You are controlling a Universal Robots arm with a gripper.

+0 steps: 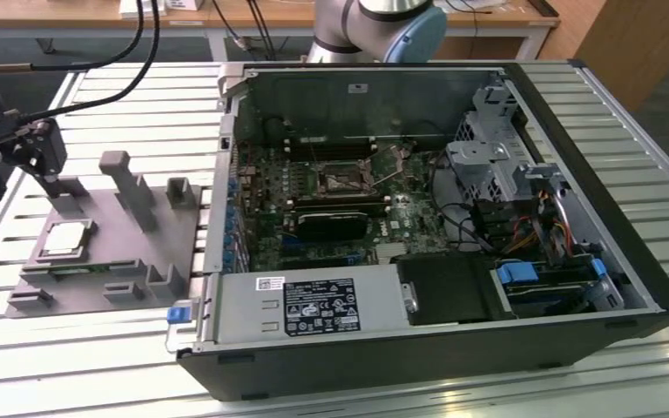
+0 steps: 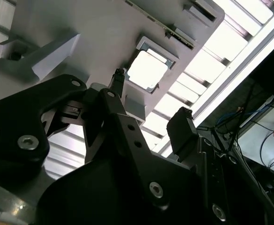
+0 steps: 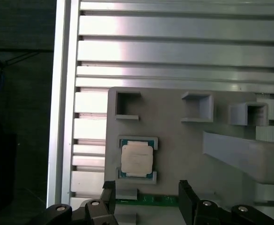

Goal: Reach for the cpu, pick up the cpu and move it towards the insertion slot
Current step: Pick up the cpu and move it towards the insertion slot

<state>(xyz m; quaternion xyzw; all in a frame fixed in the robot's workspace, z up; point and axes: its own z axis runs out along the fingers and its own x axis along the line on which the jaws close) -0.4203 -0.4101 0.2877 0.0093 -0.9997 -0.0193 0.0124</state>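
The cpu point(image 1: 65, 237) lies flat in a square nest on the grey fixture plate point(image 1: 125, 252), at the exterior view's left. Its silvery top also shows in both wrist views point(image 3: 137, 158) point(image 2: 147, 70). My gripper point(image 1: 42, 161) hangs above the fixture's far end, short of the cpu and not touching it. In both wrist views the gripper point(image 3: 146, 199) point(image 2: 151, 96) is open, and its two dark fingers point(image 3: 107, 193) stand wide apart with nothing between them. The insertion slot point(image 1: 344, 181) sits in the middle of the motherboard inside the open computer case.
Grey posts and blocks point(image 1: 119, 174) rise from the fixture plate beside the cpu. The case wall point(image 1: 212, 226) stands between fixture and motherboard. A black heatsink block point(image 1: 332, 222) lies just in front of the slot. Cables point(image 1: 137, 52) hang at the upper left.
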